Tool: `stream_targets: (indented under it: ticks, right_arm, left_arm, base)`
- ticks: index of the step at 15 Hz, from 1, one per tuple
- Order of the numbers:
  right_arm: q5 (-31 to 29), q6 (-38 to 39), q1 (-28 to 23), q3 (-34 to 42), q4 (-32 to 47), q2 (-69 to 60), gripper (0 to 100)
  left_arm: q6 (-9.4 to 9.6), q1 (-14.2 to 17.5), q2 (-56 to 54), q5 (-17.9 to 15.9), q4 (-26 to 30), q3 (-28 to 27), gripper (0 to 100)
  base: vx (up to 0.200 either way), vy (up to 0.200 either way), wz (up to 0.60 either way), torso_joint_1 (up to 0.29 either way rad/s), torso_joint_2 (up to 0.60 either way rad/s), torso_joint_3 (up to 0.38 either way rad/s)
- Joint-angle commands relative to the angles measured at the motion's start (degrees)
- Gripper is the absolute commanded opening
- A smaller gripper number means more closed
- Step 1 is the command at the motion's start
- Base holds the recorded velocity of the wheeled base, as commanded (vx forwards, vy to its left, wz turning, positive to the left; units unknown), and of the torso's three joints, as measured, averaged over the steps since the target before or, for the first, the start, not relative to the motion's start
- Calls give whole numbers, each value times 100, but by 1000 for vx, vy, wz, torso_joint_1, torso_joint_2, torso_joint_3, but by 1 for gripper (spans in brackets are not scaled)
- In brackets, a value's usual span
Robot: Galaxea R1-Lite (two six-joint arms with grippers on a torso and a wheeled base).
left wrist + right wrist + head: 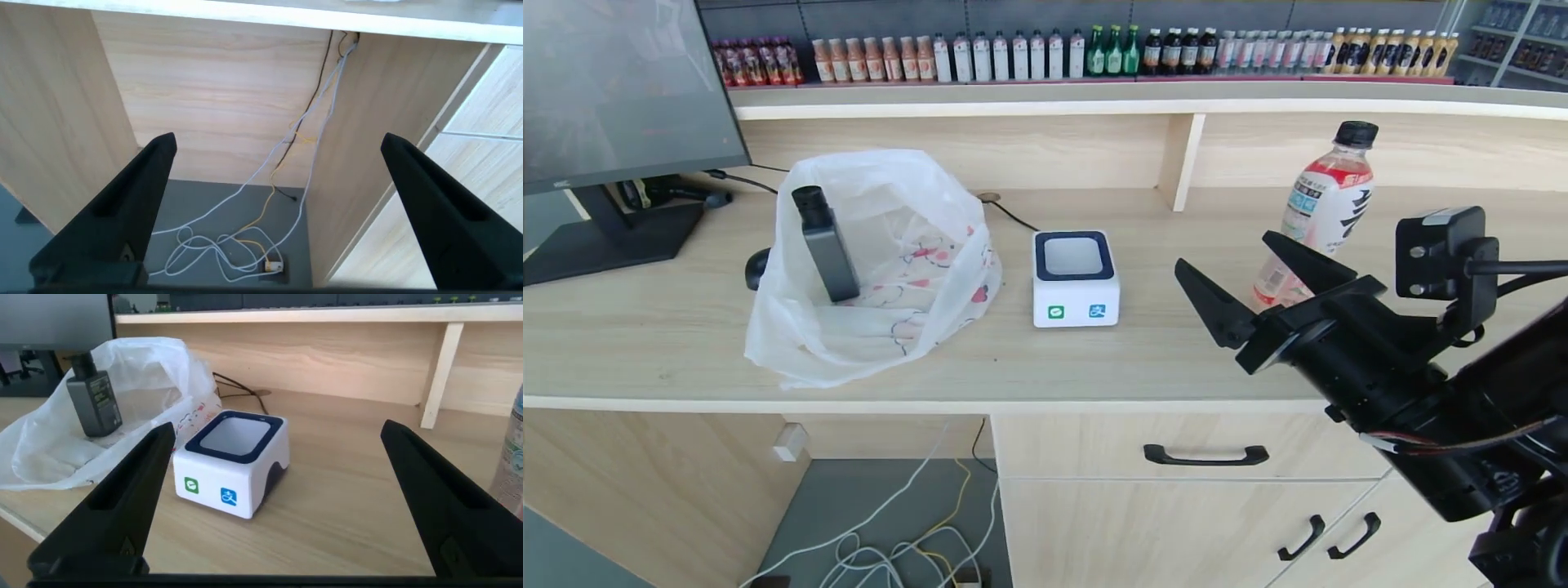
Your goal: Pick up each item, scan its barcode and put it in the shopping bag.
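Head view: we see the drink bottle [1327, 214] upright on the counter [1094, 367], well to the right of the scanner [1076, 278] and just behind the right gripper [1223, 251], whose fingers are spread. The shopping bag [882, 269] holds a grey flask [825, 245]. Left wrist view: the left gripper [278, 140] hangs released below the counter, above cables [245, 245]. Right wrist view: the jaws stand apart, facing the scanner. We judge the bottle light, smooth and slightly yielding; grip its labelled middle, not the cap.
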Motion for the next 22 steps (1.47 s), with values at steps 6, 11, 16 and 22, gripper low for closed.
stream_targets:
  ticks: [6, 11, 16, 22]
  right_arm:
    - [-12, -10, -77, 118, -8, 28, 100]
    - [-777, -19, -50, 259, -8, 90, 100]
    - [-882, 60, -68, -286, 932, -7, 100]
    - [-680, 78, -472, -1086, 2110, 28, 100]
  left_arm:
    - [-1, 0, -2, -5, -4, 0, 100]
    - [17, 0, -2, 4, -4, 0, 100]
    - [17, 0, -2, 4, -4, 0, 100]
    - [17, 0, -2, 4, -4, 0, 100]
  base:
    - [0, -200, 0, 2, 2, 2]
    - [0, 0, 0, 0, 0, 0]
    - [0, 0, 0, 0, 0, 0]
    - [0, 0, 0, 0, 0, 0]
